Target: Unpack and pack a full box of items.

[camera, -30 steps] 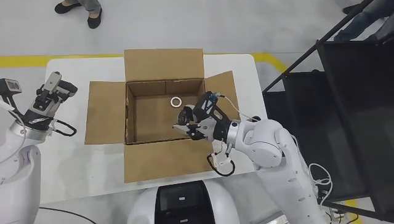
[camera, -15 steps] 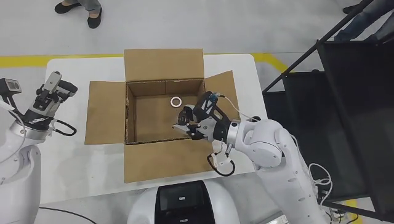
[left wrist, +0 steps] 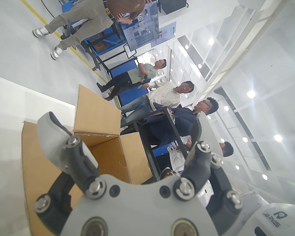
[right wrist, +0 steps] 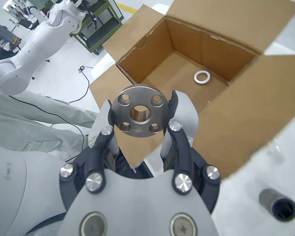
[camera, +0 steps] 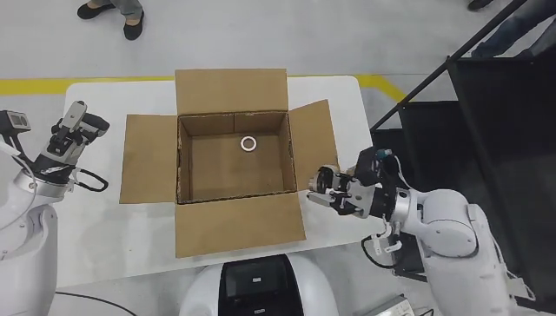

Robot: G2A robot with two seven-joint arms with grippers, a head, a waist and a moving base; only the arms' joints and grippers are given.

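1. The right pincer (right wrist: 141, 106) is clamped on a round dark grey metal flange (right wrist: 140, 111), one finger on each side of its rim. The flange is a thick, dull, machined disc with a wide central bore and four smaller holes spaced around it. Its flat face is turned toward the wrist camera.
2. In the top view this pincer (camera: 326, 196) hangs just off the near right corner of the open brown cardboard box (camera: 234, 90), outside its walls and above the gap between two flaps.
3. The box is plain corrugated board with raw, slightly torn edges. All four flaps are folded outward and the floor is matt.
4. A small white flat ring (camera: 248, 144) lies on the box floor, close to the far wall.
5. The left pincer (camera: 82, 125) is well off the box's left flap. Its pale grey fingers (left wrist: 51, 126) are spread wide and hold nothing.
6. A short dark metal tube (right wrist: 277, 203) with a hollow end stands upright on the table just beside one of the box's flaps.
7. The box sits on a smooth white table (camera: 104, 229).
8. The table stands on a glossy pale grey floor (camera: 261, 12), with a yellow floor line (camera: 35, 85) beyond the box's far side.
9. A black metal rack (camera: 504, 125) stands to the right of the box.
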